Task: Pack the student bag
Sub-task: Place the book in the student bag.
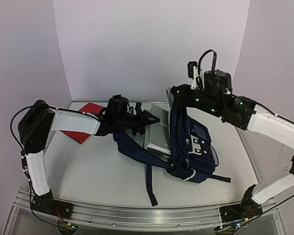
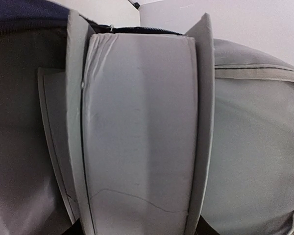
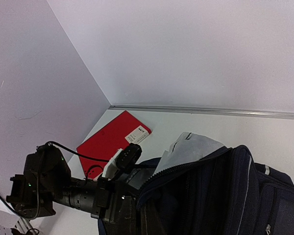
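Light's soft and even, coming from overhead, with a faint lilac cast on the walls [image 1: 137, 44]. Bench [image 1: 88, 169] is bright with no glare, just weak, fuzzy shadows beside the bag [image 1: 191, 142]. Top view is sharp, but the front rail [image 1: 137, 216] bows toward the edges. Left wrist view is dim, grey and soft, too close, so the book [image 2: 142, 122] is blurred. Right wrist view is crisp, but the bag fabric goes near black and loses detail.

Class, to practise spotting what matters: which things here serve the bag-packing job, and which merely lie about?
In the job: student bag, grey book, left claw gripping it, right claw holding the bag.
Lying about: red book on the table.
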You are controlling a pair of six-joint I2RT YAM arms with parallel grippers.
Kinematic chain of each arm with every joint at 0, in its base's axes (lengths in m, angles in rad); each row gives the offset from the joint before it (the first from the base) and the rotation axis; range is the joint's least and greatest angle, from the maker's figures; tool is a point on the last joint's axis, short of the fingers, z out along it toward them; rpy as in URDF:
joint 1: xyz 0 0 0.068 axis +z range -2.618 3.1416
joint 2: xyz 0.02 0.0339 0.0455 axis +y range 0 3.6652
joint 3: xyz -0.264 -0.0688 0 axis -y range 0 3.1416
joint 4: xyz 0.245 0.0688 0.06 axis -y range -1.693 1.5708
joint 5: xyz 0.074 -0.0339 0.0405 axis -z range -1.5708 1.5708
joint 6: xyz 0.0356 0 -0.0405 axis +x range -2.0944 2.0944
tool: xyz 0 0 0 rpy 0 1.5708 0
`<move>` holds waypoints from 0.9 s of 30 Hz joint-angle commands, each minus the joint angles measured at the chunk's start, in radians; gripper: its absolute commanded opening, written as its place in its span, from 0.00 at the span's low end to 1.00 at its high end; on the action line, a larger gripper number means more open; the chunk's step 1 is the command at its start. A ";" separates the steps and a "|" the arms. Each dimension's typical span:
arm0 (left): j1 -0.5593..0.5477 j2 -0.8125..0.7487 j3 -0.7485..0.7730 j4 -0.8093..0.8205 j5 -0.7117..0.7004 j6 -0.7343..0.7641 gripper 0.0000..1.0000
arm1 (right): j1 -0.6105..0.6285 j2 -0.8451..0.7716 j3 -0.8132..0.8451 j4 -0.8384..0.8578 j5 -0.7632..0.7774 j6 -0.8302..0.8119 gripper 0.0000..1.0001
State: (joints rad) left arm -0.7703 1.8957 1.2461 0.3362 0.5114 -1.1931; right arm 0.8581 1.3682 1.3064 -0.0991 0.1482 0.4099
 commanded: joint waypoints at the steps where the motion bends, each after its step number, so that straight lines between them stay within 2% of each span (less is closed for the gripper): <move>1: -0.047 0.077 0.091 0.123 -0.090 -0.014 0.31 | 0.003 -0.072 0.029 0.268 0.023 0.004 0.00; 6: -0.076 0.139 0.191 -0.016 -0.114 0.085 0.41 | 0.003 -0.076 0.021 0.269 0.043 -0.001 0.00; 10: -0.074 0.102 0.250 -0.230 -0.151 0.244 0.56 | 0.002 -0.093 0.010 0.269 0.058 -0.009 0.00; 15: -0.054 0.011 0.241 -0.421 -0.220 0.384 0.91 | 0.003 -0.121 -0.009 0.268 0.086 -0.020 0.00; 17: -0.053 -0.013 0.262 -0.497 -0.242 0.437 0.96 | 0.002 -0.120 -0.006 0.264 0.087 -0.024 0.00; 22: -0.053 -0.035 0.295 -0.609 -0.239 0.493 0.98 | 0.003 -0.108 0.002 0.257 0.084 -0.030 0.00; 27: -0.058 -0.011 0.291 -0.605 -0.163 0.468 0.85 | 0.002 -0.089 0.016 0.257 0.081 -0.032 0.00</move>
State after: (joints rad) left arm -0.8238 1.9112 1.5017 -0.2239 0.2994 -0.7524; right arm 0.8577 1.3289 1.2602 -0.0677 0.2127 0.4000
